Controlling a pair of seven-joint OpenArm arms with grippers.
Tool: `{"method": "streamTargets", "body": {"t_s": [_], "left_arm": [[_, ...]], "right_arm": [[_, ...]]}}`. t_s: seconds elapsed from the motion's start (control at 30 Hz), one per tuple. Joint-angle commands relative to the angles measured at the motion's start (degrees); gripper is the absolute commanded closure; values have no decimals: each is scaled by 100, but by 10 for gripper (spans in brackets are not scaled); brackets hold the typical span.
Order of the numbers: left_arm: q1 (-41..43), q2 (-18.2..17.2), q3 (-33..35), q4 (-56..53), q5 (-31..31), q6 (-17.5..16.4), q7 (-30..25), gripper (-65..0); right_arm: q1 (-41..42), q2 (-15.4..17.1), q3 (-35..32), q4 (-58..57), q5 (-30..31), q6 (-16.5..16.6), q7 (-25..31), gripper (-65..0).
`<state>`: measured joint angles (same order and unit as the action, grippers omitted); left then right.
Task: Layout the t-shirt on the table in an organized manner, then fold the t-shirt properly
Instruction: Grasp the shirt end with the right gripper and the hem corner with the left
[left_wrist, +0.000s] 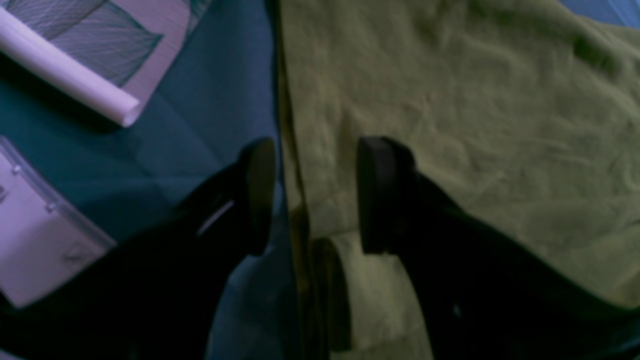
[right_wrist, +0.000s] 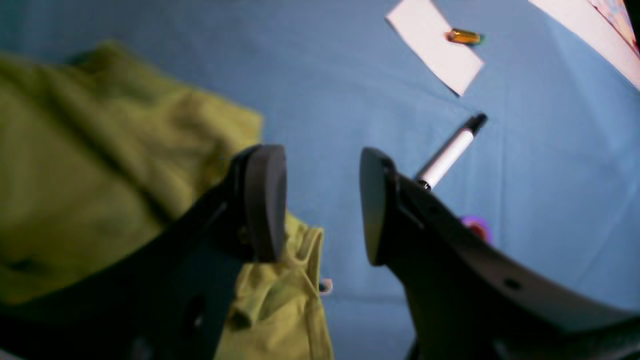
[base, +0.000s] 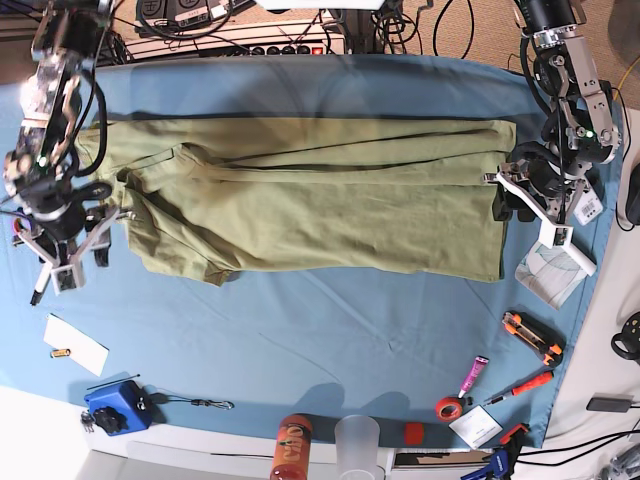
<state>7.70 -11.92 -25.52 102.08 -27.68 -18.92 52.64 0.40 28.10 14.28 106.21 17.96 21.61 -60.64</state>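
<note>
Looking down from the base view, you have the t-shirt (base: 310, 205) spread lengthwise across the far half of the blue worktop (base: 330, 330), folded into a long band with its hem at the right of the picture and the collar and sleeve end at the left, where the cloth is still bunched and creased. Your left gripper (left_wrist: 315, 195) sits at the hem end, at the right of the base view; its fingers (left_wrist: 380, 195) stand apart, one over the olive cloth and the other over the blue surface just beside the edge, with nothing clamped between them. Whether the finger tips touch the fabric you cannot tell from the wrist view. Your right gripper (right_wrist: 322, 205) is at the sleeve end, at the left of the base view; its fingers (right_wrist: 265, 200) are also spread wide and empty, one above a rumpled fold of the shirt, the other over bare worktop. Just beyond it lies a white marker (right_wrist: 450, 150) with a black cap, and farther off a white paper slip (right_wrist: 435, 45) with a small amber item resting on it. Along the near edge note a blue box (base: 115, 405), an orange bottle (base: 292, 447), a clear cup (base: 358, 440), and, nearer the right corner, a roll of red tape (base: 447, 407).
</note>
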Motion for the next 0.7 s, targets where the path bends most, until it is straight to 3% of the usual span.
{"method": "streamTargets", "body": {"t_s": [0.0,0.2,0.4,0.57,0.67], "left_arm": [[-72,-44,-11,103,-107,-22,-125,-275],[-74,-46,-11,103,-103,-22,-125,-275],[-76,-46,-11,103,-120,-22,-129,-275],[-74,-44,-11,103,-190,-87,-127,-275],[-90,-44,-11,103,-195,-295,-127,-275]], "right_arm": [[258,109,28,-223,-15,4,105,-245],[1349,87,28,-2358,1182,632,-2,-245],[2280,-184,31,-4358,2037,1285,-476,-245],[2597,-501,28,-5237,2127,1510,-535,-245],[2601,-669,28,-5254,2129,1635,-520,-245]]}}
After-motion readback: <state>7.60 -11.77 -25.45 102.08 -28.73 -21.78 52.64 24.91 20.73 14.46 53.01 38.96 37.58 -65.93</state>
